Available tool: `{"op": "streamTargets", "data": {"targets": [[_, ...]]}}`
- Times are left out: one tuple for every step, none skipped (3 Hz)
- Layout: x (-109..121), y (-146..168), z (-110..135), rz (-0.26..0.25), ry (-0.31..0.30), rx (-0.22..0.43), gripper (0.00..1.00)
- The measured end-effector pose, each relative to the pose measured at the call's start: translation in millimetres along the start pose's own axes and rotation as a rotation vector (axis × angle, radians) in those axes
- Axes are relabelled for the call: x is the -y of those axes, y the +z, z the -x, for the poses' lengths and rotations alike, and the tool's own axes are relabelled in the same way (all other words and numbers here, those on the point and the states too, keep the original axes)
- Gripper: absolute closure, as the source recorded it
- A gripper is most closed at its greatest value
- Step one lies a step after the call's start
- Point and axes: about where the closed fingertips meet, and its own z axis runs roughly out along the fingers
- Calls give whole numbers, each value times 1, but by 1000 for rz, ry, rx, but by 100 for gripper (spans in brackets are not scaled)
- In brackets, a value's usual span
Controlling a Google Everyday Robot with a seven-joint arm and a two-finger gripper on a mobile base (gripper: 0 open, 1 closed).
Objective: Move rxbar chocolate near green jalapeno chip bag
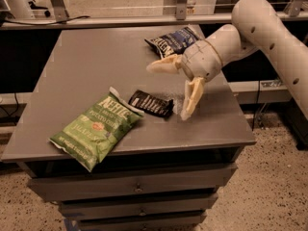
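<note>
The rxbar chocolate [151, 103], a small flat black wrapper, lies on the grey table [91, 57] just right of the green jalapeno chip bag [95, 129], close to the bag's white top edge. The chip bag lies flat at the front left of the table. My gripper [168, 90] hovers above and to the right of the bar, open and empty. One cream finger [163, 64] points left and the other [190, 99] points down toward the table. Nothing is between them.
A dark blue chip bag [172, 40] lies at the back right of the table, partly behind my arm [260, 28]. The table's front edge and drawers are below. A rail runs behind the table.
</note>
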Motion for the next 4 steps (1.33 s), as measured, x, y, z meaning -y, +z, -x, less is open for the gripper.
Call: {"op": "streamTargets", "data": {"targets": [[16, -30, -8, -119, 18, -52, 0], [41, -98, -20, -378, 104, -136, 0], [70, -165, -24, -640, 175, -188, 0], [86, -173, -23, -703, 175, -178, 0]]}}
